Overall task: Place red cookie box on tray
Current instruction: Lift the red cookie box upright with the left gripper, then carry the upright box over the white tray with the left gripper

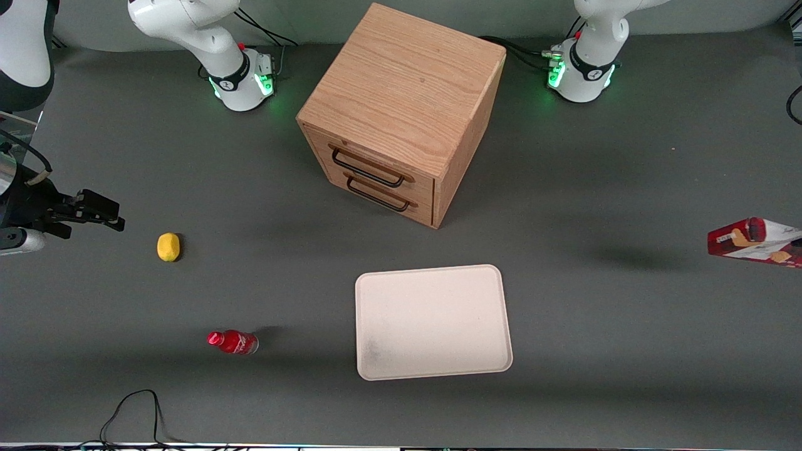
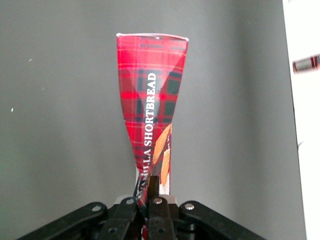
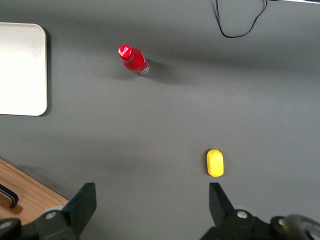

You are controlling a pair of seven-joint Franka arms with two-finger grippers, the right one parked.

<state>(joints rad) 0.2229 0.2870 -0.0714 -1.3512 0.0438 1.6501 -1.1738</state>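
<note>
Red cookie box (image 2: 151, 107) hangs above the grey table (image 1: 601, 326), clamped at one end by the gripper (image 2: 153, 192), toward the working arm's end, well apart from the tray (image 1: 432, 321).

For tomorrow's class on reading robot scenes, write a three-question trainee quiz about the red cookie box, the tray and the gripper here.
1. True or false: the red cookie box already lies on the tray.
2. What is the gripper shut on?
A. red bottle
B. red cookie box
C. lemon
3. Fill in: the wooden drawer cabinet has ___ handles.

Key: 1 false, the box is held up toward the working arm's end of the table; 2 B; 3 two.
</note>
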